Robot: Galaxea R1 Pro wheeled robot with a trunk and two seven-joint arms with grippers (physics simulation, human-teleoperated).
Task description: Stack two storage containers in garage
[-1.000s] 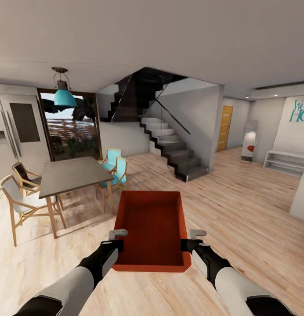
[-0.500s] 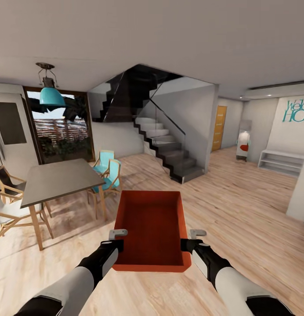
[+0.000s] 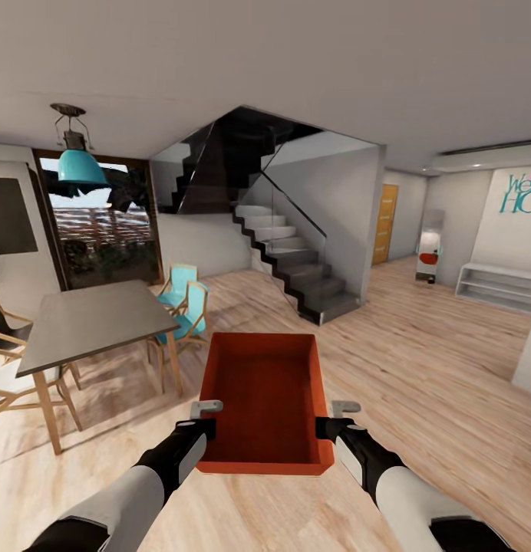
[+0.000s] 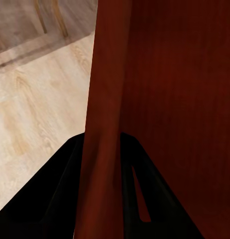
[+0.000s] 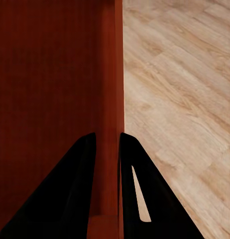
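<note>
The storage container (image 3: pixel 265 399) sits low in the middle of the head view, above wood floor (image 3: pixel 419 368). My left gripper (image 3: pixel 206 420) and right gripper (image 3: pixel 332 420) each pinch a side wall; wrist views show fingers (image 5: pixel 80 189) straddling it.

One storage container (image 3: pixel 265 399), two end effectors (image 3: pixel 206 420) (image 3: pixel 333 420)

View pans vs 1 s ago: camera turns right, then the turn slows. Dining table (image 3: pixel 97 318) slides toward the left edge of the head view, the pendant lamp (image 3: pixel 79 162) and the two turquoise chairs (image 3: pixel 185 303) drift left too. Staircase (image 3: pixel 296 268) shifts slightly left. White shelf unit (image 3: pixel 499 284) and wall lettering (image 3: pixel 522 192) sit a bit nearer the right edge than half a second ago. That's scene shift from base/head motion, not objects moving.
</note>
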